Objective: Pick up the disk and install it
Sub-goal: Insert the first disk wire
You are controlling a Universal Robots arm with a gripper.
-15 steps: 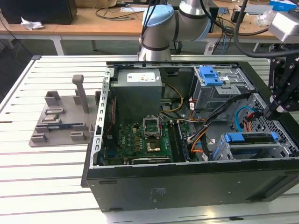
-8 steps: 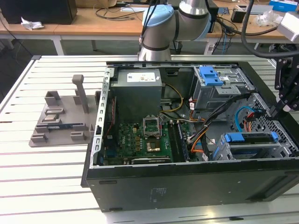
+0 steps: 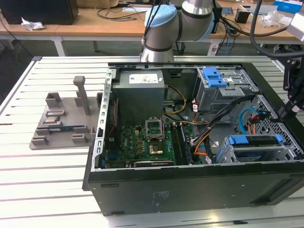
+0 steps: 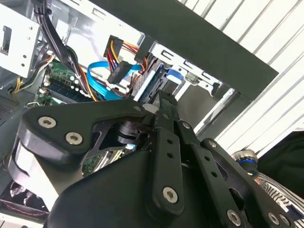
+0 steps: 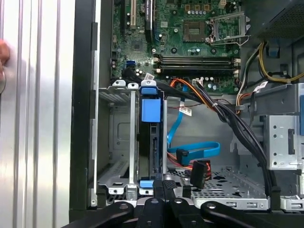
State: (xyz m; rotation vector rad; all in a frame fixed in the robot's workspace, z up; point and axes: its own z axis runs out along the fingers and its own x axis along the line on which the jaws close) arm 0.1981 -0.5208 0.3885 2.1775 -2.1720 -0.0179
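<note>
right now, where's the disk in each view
Exterior view: the disk sits in the drive cage, toward the exterior view's right.
First wrist view: the disk is on edge in that cage.
Second wrist view: its blue end, inside the cage.
Shared landmark: the blue cable beside the cage.

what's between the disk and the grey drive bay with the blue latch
In the first wrist view, a blue flat cable and a black cable bundle cross the gap between the disk and the grey drive bay.
</note>
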